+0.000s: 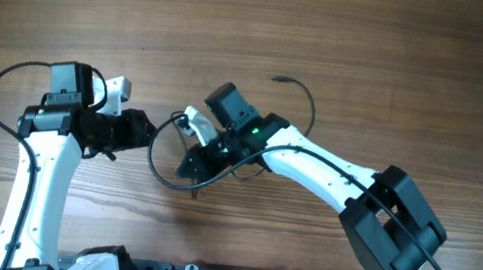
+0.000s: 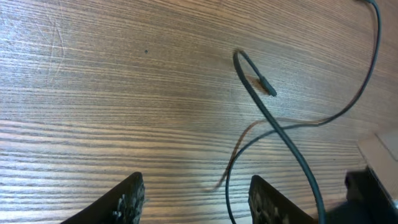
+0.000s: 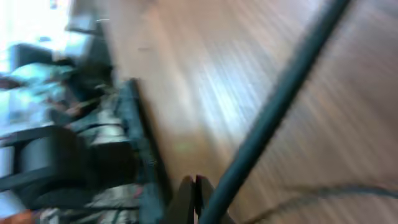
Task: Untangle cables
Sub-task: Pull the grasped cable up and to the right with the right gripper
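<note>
Left gripper (image 2: 198, 190) is released: fingers (image 2: 129, 200) stand well apart, nothing clamped. In the left wrist view, one thin black flexible cord (image 2: 280, 132) runs from a tight bend near a small dark plug end (image 2: 267, 87) diagonally down towards the right-hand finger. A second thin strand crosses it mid-frame, curves down into the gap between the fingers, and lies on the brown wood-grain table (image 1: 368, 40). Can't tell if it touches a finger. From overhead, the left gripper (image 1: 145, 131) points right, just beside the cord loop (image 1: 153, 154). That loop arcs from near the white part of the right wrist down and round to the tip of the right gripper (image 1: 194, 173). Another thin black cord (image 1: 309, 106) starts at a plug end further up the table, curves right and drops behind the right arm. Right gripper (image 3: 196, 186) is clenched, fingertips pressed together. The right wrist view is heavily blurred. A dark cord (image 3: 280, 106) slants from top right down to right beside the fingertips. Can't tell if it's actually pinched or just passing alongside. Both grippers are near each other at mid-table, with the cord tangle between and under them.
</note>
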